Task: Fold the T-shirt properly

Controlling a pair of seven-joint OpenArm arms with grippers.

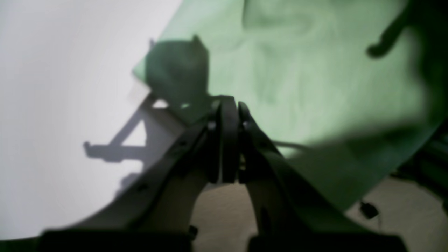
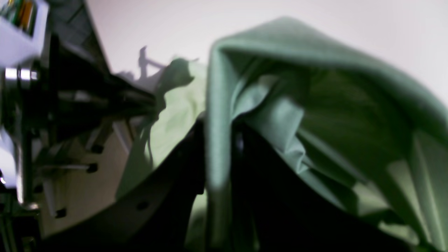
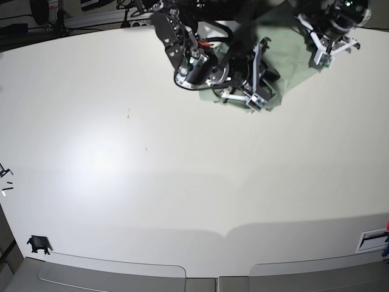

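Note:
The pale mint-green T-shirt lies bunched at the far edge of the white table. In the right wrist view a lifted fold of the T-shirt runs between the dark fingers of my right gripper, which is shut on it. In the base view that right gripper sits at the shirt's near edge. My left gripper has its fingers pressed together over the T-shirt near its corner. No cloth shows between them. From the base, the left gripper is at the shirt's right side.
A small black object lies at the table's front left corner, and tiny bits at the left edge. Cables and equipment crowd the back edge. Beige floor shows past the table edge under the left gripper.

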